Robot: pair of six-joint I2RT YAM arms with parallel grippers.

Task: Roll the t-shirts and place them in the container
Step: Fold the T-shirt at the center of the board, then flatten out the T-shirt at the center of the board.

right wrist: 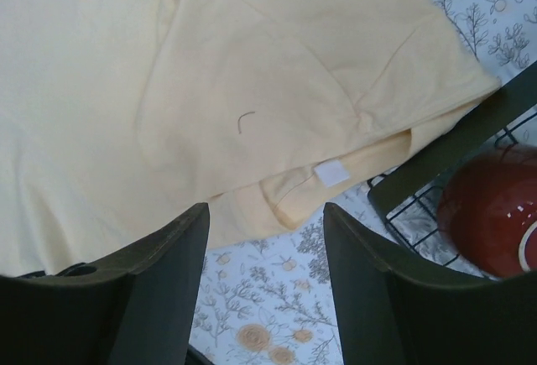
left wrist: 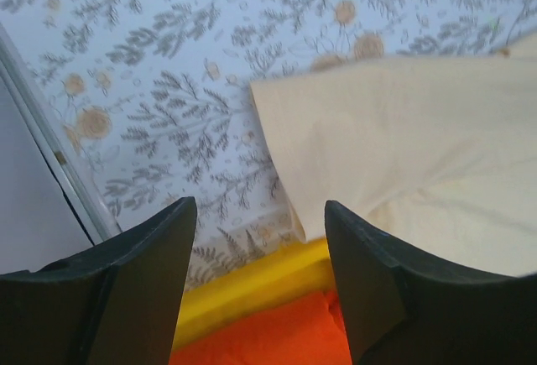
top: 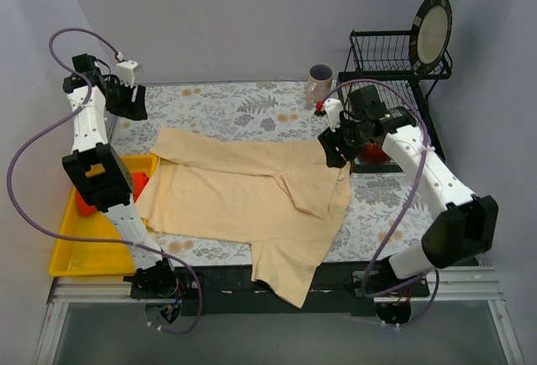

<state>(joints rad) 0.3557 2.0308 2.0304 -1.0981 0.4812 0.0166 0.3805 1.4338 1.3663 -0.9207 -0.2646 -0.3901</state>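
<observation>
A pale cream t-shirt [top: 243, 193] lies spread on the flowered tablecloth, its top edge folded over and a sleeve hanging off the near table edge. My left gripper [top: 132, 106] hovers open above the shirt's far left corner [left wrist: 403, 147], with a bit of the shirt, tablecloth and tray between its fingers [left wrist: 143, 281]. Open too, my right gripper [top: 334, 153] is above the shirt's right edge [right wrist: 210, 88], near a white label [right wrist: 333, 172]. Neither gripper holds anything. A red-orange garment [top: 139, 184] [left wrist: 268, 331] lies in the yellow tray.
The yellow tray [top: 80, 252] sits at the left table edge, beside the shirt. A black dish rack [top: 394, 67] with a plate [top: 434, 29] stands back right, a red bowl [right wrist: 491, 205] beneath it. A mug [top: 320, 82] stands next to the rack.
</observation>
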